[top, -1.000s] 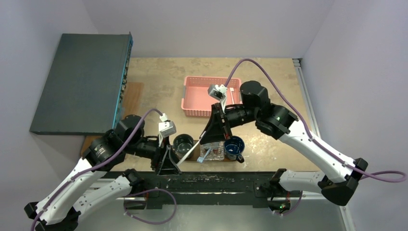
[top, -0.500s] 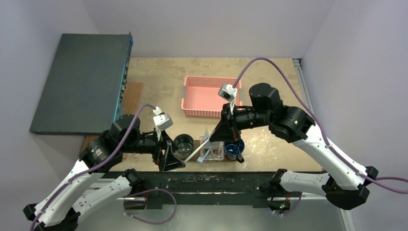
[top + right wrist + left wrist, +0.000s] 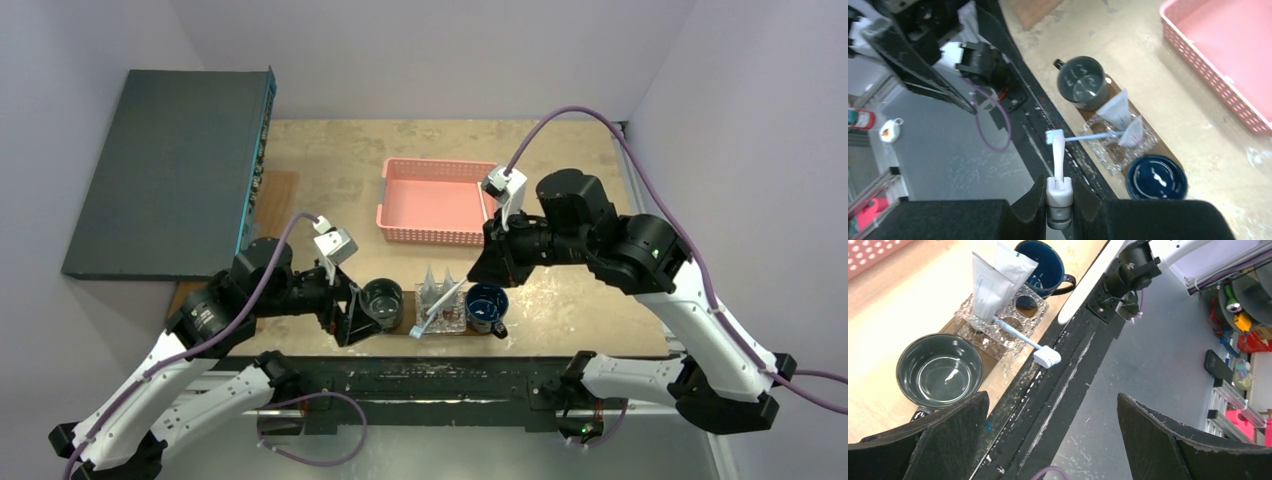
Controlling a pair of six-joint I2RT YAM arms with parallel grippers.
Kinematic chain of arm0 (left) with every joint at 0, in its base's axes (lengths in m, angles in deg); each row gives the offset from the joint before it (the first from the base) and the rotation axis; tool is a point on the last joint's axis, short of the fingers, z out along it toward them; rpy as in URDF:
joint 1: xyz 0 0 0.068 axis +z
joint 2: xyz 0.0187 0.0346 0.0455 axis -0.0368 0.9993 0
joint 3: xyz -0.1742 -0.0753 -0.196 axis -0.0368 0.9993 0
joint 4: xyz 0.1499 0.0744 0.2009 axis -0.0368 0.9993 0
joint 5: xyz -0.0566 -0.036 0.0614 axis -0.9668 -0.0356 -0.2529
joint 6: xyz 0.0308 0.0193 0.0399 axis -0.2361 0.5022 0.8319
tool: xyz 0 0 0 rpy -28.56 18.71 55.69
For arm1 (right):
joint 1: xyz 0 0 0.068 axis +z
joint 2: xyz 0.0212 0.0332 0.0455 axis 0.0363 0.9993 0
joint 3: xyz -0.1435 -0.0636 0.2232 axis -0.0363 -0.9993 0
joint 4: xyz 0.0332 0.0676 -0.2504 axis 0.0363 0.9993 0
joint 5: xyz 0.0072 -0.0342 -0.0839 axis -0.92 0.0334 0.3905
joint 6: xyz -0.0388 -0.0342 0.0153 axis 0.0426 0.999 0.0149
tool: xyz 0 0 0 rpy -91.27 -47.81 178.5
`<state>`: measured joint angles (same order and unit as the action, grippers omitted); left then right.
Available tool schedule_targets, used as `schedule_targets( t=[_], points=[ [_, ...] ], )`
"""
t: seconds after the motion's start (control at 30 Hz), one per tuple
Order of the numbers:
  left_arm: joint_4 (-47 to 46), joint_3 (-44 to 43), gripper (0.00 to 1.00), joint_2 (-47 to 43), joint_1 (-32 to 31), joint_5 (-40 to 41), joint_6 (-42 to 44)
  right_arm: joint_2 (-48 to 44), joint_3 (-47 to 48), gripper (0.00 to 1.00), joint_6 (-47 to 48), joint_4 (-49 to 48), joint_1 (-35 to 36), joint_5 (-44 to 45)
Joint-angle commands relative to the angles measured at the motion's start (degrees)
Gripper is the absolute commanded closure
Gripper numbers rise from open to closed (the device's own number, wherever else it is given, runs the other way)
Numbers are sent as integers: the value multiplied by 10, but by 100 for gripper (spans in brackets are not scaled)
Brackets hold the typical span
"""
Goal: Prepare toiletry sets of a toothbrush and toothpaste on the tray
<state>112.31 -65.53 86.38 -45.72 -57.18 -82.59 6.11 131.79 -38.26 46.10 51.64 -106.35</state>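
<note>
Two white toothpaste tubes point(image 3: 998, 282) upright in glass holder point(image 3: 1020, 310) on brown tray point(image 3: 1002, 357); pale blue toothbrush point(image 3: 1020, 340) leaning out of holder; white toothbrush point(image 3: 1058, 160) clamped in right gripper point(image 3: 1058, 194)

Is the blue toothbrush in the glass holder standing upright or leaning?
Leaning. The blue toothbrush slants out of the glass holder, head sticking well beyond its edge.

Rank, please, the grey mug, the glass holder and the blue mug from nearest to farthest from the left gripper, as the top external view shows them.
1. Grey mug, right beside the left gripper.
2. Glass holder, middle of the row.
3. Blue mug, far right end.
</note>
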Motion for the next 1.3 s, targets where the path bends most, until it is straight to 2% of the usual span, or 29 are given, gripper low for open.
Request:
schedule_targets(
  t=[0.0, 0.2, 0.63, 1.27],
  points=[
    [-23, 9, 0, -11, 1, 40, 12, 5, 30, 100, 0, 72, 3, 58],
    [-20, 20, 0, -14, 1, 63, 22, 11, 23, 100, -22, 103, 4, 106],
    [-29, 57, 0, -30, 1, 113, 28, 26, -43, 100, -85, 35, 63, 210],
    [-28, 68, 0, -50, 1, 128, 35, 56, -79, 100, -125, 10, 116, 286]
  ],
)
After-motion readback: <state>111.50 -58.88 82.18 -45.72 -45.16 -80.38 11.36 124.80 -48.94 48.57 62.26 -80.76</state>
